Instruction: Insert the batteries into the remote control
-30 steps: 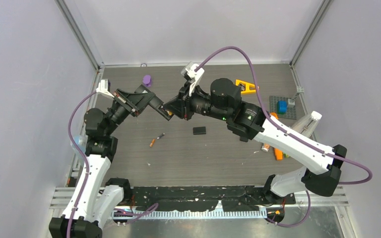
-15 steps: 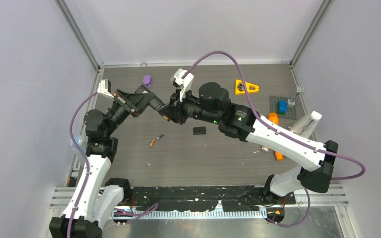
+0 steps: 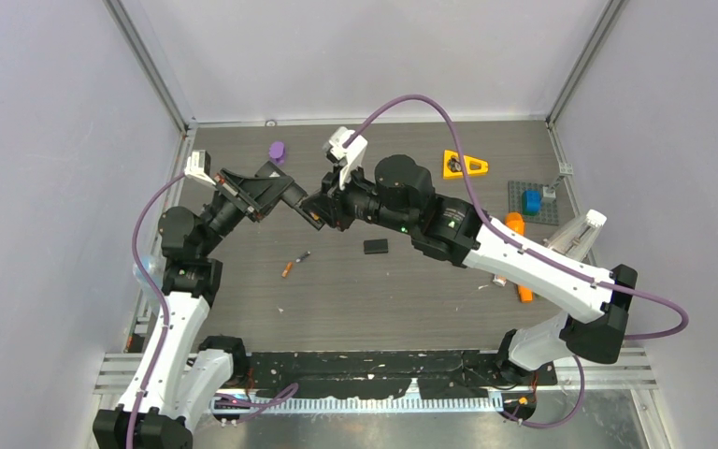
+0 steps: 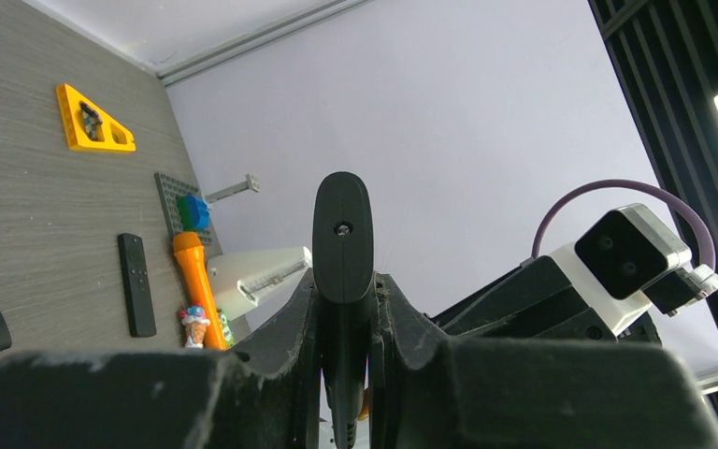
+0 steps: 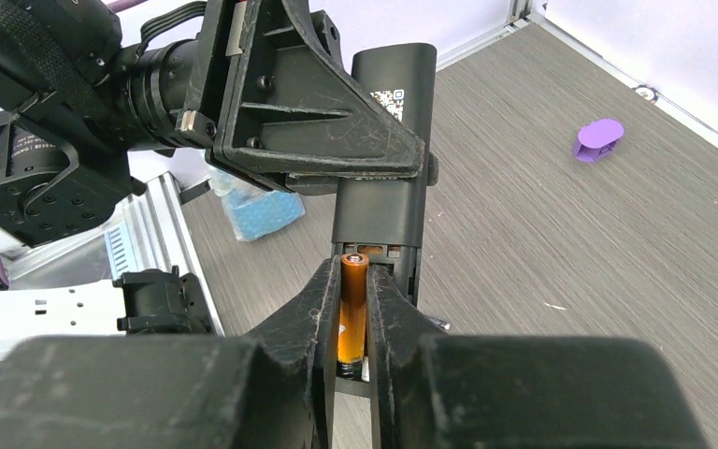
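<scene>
Your left end effector (image 4: 343,304) is clamped on the remote control (image 5: 385,201). Your right end effector (image 5: 353,290) pinches an orange battery (image 5: 353,318) right at the remote's open end, upper middle of the top view.

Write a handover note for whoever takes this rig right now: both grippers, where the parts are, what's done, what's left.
Left gripper: jaws shut on the remote, held off the table with its compartment open.
Right gripper: jaws shut on an orange battery, its tip at the compartment.
Table: a loose battery; a small black piece, perhaps the cover.
Done: remote open, battery picked.
Left: seat it, load the rest, close.
</scene>
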Controlling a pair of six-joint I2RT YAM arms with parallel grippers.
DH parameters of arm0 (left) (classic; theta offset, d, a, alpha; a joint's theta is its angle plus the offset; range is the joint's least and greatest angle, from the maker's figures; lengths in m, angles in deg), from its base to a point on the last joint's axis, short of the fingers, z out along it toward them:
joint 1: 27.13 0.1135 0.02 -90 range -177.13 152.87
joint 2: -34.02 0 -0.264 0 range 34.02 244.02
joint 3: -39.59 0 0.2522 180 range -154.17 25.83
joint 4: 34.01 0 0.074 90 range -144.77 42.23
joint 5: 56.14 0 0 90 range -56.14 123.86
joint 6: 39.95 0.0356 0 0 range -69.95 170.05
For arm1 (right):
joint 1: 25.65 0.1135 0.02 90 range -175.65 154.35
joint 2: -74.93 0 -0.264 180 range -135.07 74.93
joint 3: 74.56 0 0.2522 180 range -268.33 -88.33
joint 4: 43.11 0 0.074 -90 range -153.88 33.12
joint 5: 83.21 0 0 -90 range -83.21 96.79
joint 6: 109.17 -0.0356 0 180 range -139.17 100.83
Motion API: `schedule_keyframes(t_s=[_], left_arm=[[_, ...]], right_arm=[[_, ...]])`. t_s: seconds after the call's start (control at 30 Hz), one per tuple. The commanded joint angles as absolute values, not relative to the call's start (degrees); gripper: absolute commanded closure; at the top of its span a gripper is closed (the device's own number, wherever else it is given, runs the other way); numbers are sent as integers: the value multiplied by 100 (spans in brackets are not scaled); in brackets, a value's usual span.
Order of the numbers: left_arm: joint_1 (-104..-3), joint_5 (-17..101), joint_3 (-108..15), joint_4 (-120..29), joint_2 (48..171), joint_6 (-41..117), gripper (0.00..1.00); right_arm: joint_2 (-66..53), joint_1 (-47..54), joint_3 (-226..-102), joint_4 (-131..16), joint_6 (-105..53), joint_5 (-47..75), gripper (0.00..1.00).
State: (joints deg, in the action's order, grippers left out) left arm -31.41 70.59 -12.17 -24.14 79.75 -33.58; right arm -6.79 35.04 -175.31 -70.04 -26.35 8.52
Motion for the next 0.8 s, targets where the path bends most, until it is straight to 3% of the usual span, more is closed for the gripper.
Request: schedule_keyframes(t_s=[0.0, 0.77], left_arm=[[-3162, 7200, -1249, -2053, 7917, -3425, 100], [-3162, 7074, -1215, -2025, 7923, -3830, 100]], right_arm=[[-723, 3526, -17675, -6680, -2432, 696, 91], [-794, 3613, -17529, -7472, -1793, 719, 89]])
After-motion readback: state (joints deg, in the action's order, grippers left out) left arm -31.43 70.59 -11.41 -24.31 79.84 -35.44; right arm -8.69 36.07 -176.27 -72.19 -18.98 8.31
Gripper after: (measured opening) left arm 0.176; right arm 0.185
